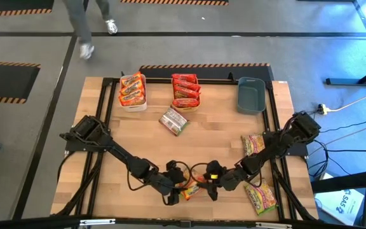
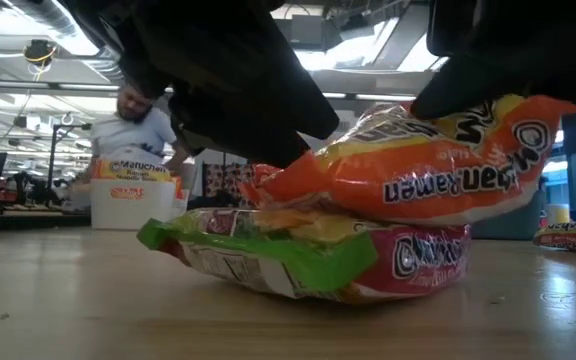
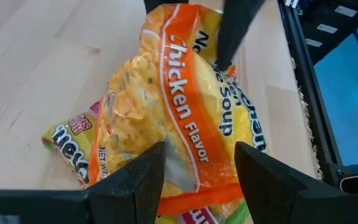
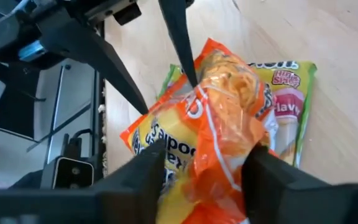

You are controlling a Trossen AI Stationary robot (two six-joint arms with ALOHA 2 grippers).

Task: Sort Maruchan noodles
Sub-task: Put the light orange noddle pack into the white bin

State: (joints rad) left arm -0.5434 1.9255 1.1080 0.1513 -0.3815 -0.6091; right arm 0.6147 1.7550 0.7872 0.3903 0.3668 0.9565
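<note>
An orange chicken-flavour noodle packet [image 1: 192, 189] [image 2: 418, 170] lies on top of a second packet [image 2: 308, 255] with green and red edges, near the table's front edge at the middle. My left gripper [image 1: 178, 189] [image 3: 201, 180] reaches it from the table's left. My right gripper [image 1: 210, 186] [image 4: 204, 180] reaches it from the right. The left is part open at one end of the orange packet, and the right is closing on the other. In the low view both arms hide the packet's top. My left gripper's two fingers are part open at the orange packet's left end [image 3: 179, 168]. The fingers slant down from the table's left. The packet lies tilted, its left end lower and on the packet beneath. My right gripper pinches the packet's right end [image 4: 222, 168] between its two fingers, and the plastic there is bunched and creased. The fingers slant down from the table's right. This end stands higher, clear of the lower packet [image 2: 528, 130].
At the far edge stand a white bin [image 1: 133, 92] with orange packets, an orange bin [image 1: 186, 92] with red ones and a grey-blue bin [image 1: 251, 94]. Loose packets lie at mid-table [image 1: 174, 121] and on the right [image 1: 253, 145] [image 1: 260, 197]. A person [image 2: 138, 120] stands beyond the table.
</note>
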